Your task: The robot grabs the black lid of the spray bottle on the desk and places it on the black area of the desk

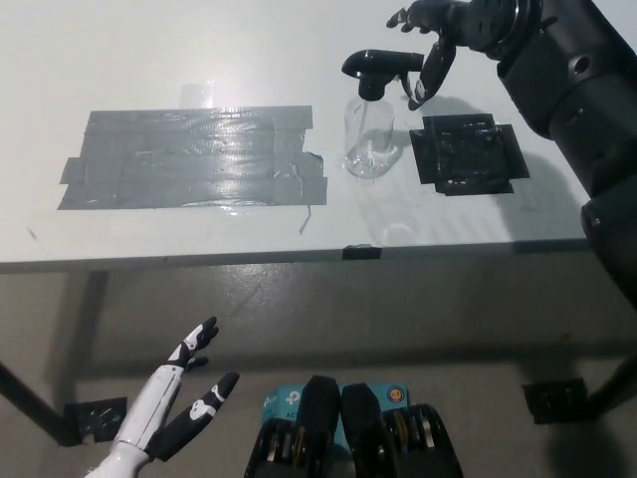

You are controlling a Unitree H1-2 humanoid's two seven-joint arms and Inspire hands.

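Clear spray bottle upright on the white desk, topped by its black lid, a trigger-style head with the nozzle pointing toward picture right. Lid seated on the bottle neck, not lifted. Bottle just beside the right end of a wide grey tape patch and just left of the black area, a smaller square of dark tape with ragged tabs at its edges. Bottle base apart from both patches by a thin strip of bare desk.

Right hand, black, above and just right of the lid, reaching in from the upper right on its bulky black arm. Fingers spread and curled downward, released, grasping nothing; 1 long finger hanging beside the trigger end of the lid, very near it, contact impossible to confirm from this angle. Other fingertips fanned out toward the top edge of the picture, over bare desk.

Left hand, white with dark fingertips, low at the lower left, below the desk edge and over the grey floor, well apart from everything on the desk. Fingers apart and loosely extended, holding nothing.

Small dark clip on the near desk edge, roughly in line with the bottle
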